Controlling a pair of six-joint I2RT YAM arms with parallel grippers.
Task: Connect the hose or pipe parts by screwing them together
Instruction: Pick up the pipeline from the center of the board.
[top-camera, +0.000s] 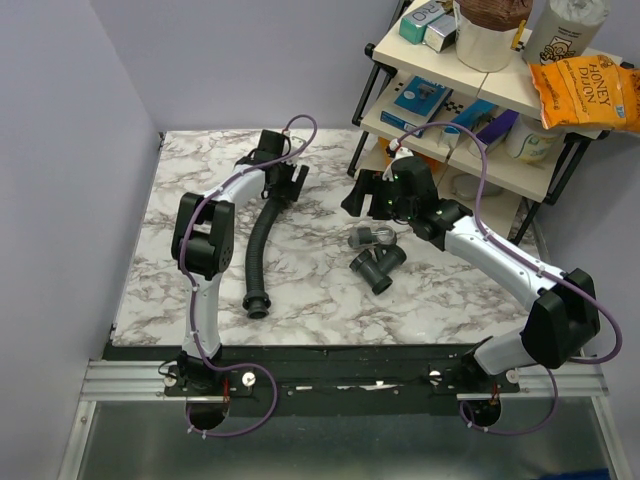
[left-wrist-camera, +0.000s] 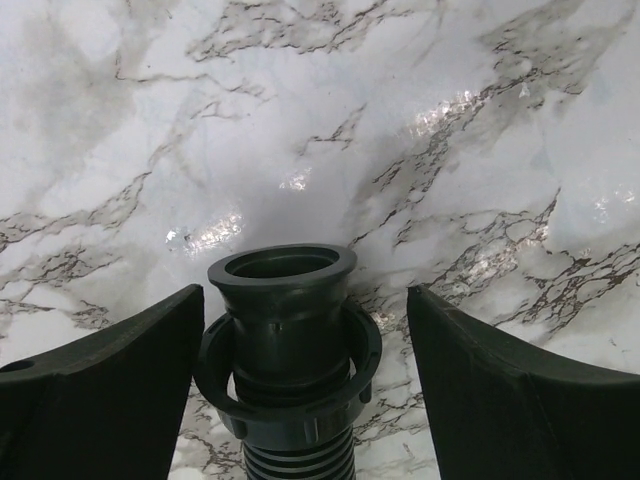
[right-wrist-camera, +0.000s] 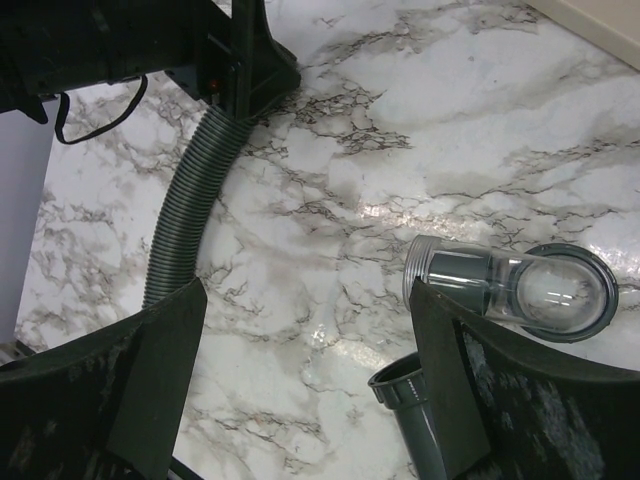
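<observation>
The black ribbed hose (top-camera: 262, 235) lies on the marble table (top-camera: 320, 290), running from the far middle toward the near left, with a collar nut at its near end (top-camera: 258, 303). My left gripper (top-camera: 291, 183) is open and straddles the hose's far end (left-wrist-camera: 285, 330). That end's collar nut sits between the fingers (left-wrist-camera: 110, 370), close to the left one. The black Y-shaped fitting (top-camera: 377, 265) lies mid-table with its clear end piece (top-camera: 370, 237) beside it. My right gripper (top-camera: 365, 197) hovers open just beyond them. In the right wrist view the end piece (right-wrist-camera: 510, 285) and a fitting branch (right-wrist-camera: 410, 400) lie by the right finger.
A black-framed shelf rack (top-camera: 470, 150) with boxes, jars and an orange snack bag (top-camera: 585, 92) stands at the back right, close behind the right arm. Purple cables (top-camera: 480, 165) loop over both arms. Walls close in the table on the left and at the back.
</observation>
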